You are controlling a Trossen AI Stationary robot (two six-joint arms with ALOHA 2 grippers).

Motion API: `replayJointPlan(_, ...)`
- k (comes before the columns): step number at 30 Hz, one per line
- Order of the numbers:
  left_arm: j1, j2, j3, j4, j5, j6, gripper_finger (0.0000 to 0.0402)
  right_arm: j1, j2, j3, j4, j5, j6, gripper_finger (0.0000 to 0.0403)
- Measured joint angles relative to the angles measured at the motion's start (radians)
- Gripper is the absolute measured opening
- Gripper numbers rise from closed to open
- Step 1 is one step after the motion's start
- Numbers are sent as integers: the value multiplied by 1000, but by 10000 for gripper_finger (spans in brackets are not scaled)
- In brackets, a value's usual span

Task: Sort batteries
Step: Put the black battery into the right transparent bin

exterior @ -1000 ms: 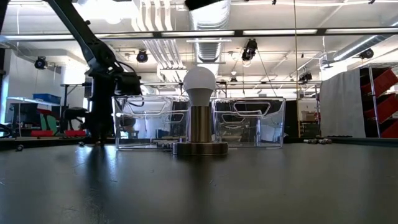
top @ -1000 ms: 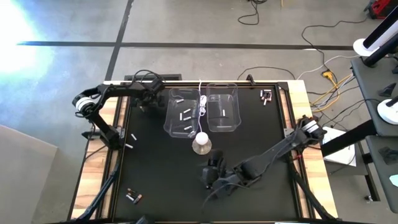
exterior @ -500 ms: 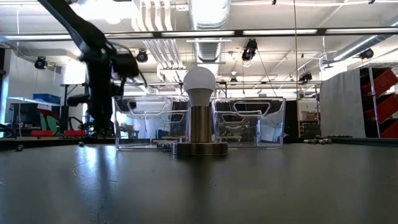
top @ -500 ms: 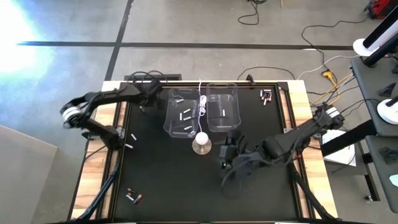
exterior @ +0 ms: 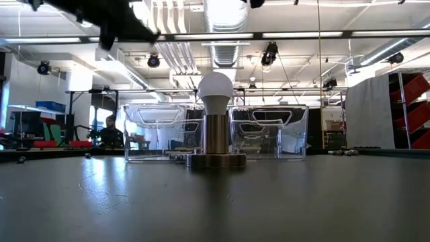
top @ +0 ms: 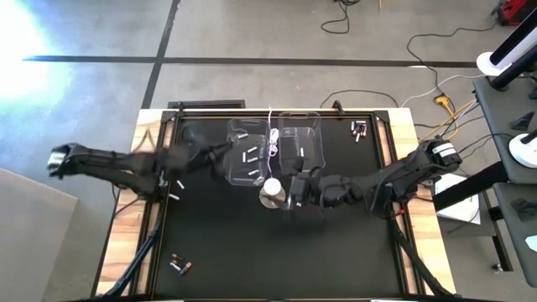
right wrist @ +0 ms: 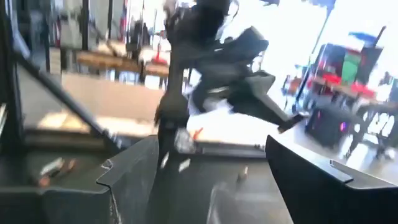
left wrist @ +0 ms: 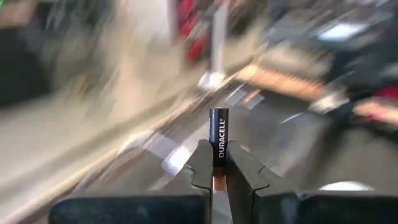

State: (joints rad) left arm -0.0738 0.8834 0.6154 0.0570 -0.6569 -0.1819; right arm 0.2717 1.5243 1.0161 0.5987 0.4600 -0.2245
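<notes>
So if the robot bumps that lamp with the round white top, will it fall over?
Probably not easily. The lamp stands on a wide flat base, which should steady it. But its round bulb sits high on a narrow stem, so a hard knock up top might tip it. Its white cable could tug it too.

Left arm (top: 126, 164) motion-blurred (overhead).

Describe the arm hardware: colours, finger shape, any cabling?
Both arms are dark, near black, slim jointed links. Left arm and right arm each have a pale silvery-white collar near the elbow joint. Left gripper has two thin, tapered black fingers; right gripper has broad, flat, angular black fingers. Loose dark cables hang below it.
</notes>
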Motion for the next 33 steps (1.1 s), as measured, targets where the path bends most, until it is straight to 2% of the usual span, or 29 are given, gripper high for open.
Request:
replayJointPlan(3,-153,40,-103,380,-67,170,0,-48,16,7,36,-47,4,291)
replayJointPlan(6,-235,107,-195,779,-59,331,0,-80,38,21,38,-87,10,285)
replayJointPlan(8,-253,146,-231,915,-33,408,0,-89,42,31,24,-100,31,277)
replayJointPlan(13,-246,258,-252,982,40,451,0,-95,48,81,36,-197,66,251)
replayJointPlan(16,-246,322,-236,1079,102,486,0,-101,67,97,31,-201,44,237)
replayJointPlan(20,-246,383,-195,1084,177,482,0,-114,100,110,25,-199,29,223)
replayJointPlan(28,-245,451,-152,1086,168,483,0,-123,127,125,25,-204,5,196)
replayJointPlan(33,-245,449,-152,1100,166,481,0,-123,123,124,17,-206,7,136)
